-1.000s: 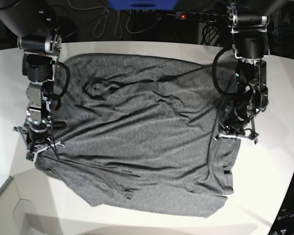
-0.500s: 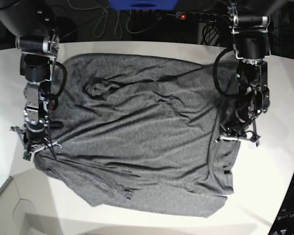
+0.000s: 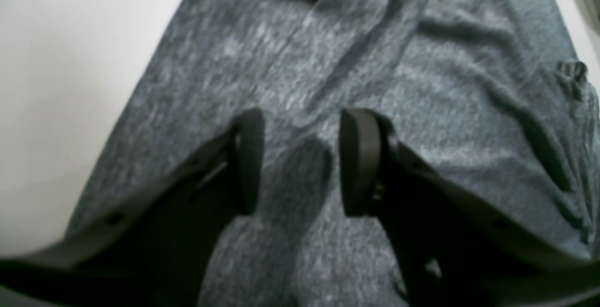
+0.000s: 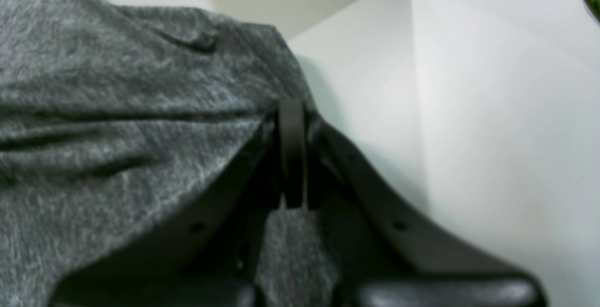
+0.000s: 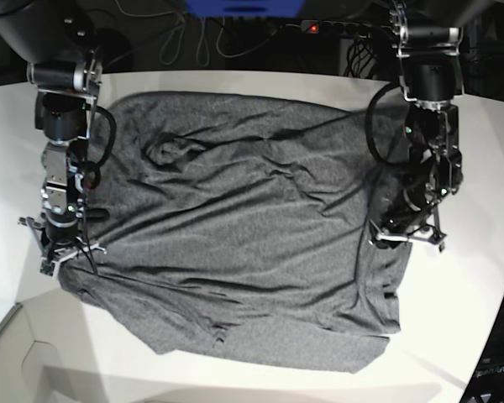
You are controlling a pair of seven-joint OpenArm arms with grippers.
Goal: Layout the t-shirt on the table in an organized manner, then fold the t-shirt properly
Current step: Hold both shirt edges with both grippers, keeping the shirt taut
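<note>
Your t-shirt [image 5: 244, 227] lies spread across the middle of the table [image 5: 462, 302], mostly flat, dark grey heather, with creases running through the centre and a small bunched knot of fabric toward the far left part of the shirt in the base view. The near hem sags unevenly toward the table's near edge; white tabletop shows on both sides of the shirt.

Your left gripper [image 5: 407, 239] sits at the shirt's edge on the right side of the base view. From the left wrist view, the left gripper [image 3: 300, 161] has its jaws standing apart, with shirt fabric [image 3: 375, 63] running under and between the two dark fingers [image 3: 358, 161]. Nothing is pinched there; the cloth just lies below the gap. Bare table [image 3: 61, 86] shows just beside the shirt's edge.

Your right gripper [image 5: 63, 252] is at the opposite shirt edge, on the left side of the base view. In the right wrist view, the right gripper [image 4: 291, 157] is closed, jaws pressed together on the shirt's edge, with a strip of grey knit [image 4: 117, 124] showing behind the clamped fingers. The shirt corner ends just beyond the gripper, and white table [image 4: 492, 110] lies beside it.

Both arms hang over the shirt's two side edges, well apart from each other.
</note>
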